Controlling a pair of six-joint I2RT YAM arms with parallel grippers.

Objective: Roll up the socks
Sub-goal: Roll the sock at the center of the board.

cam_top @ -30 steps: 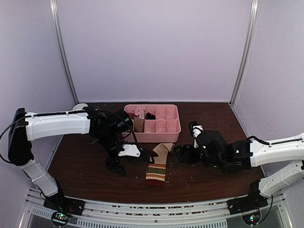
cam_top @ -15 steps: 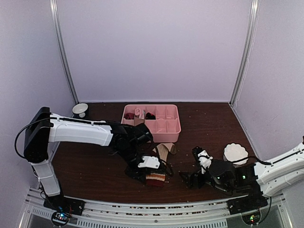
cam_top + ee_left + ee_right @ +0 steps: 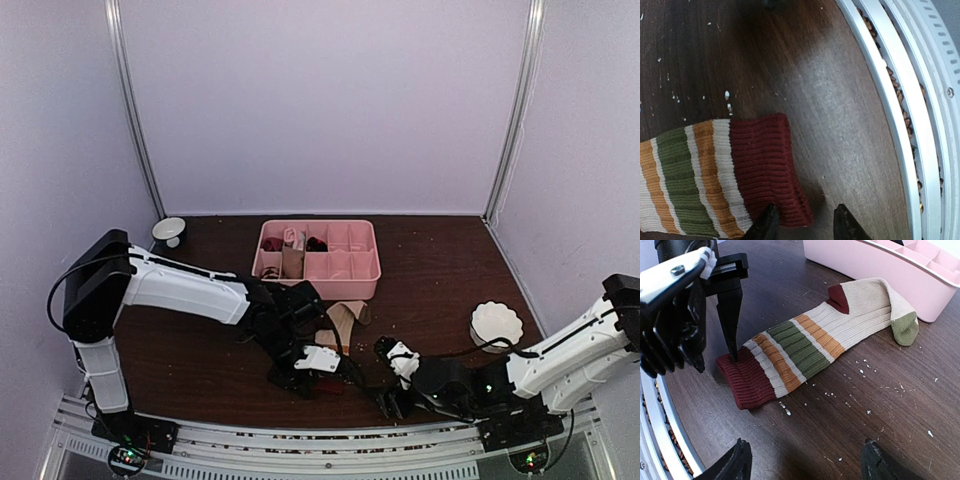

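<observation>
Both grippers have dropped nearer: the left gripper (image 3: pixel 806 225), half-open, straddles the maroon cuff of the beige striped knit sock (image 3: pixel 805 340); the right gripper (image 3: pixel 807 462) gapes empty just short of it. Beyond them, a pink divided plastic tray (image 3: pixel 345 287) holds rolled bundles (image 3: pixel 293 239).

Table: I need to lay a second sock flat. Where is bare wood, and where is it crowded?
Bare table wood lies between pink tray and white bowl. Crowded: the near-centre edge, where left gripper and right gripper sit at the striped sock.
</observation>
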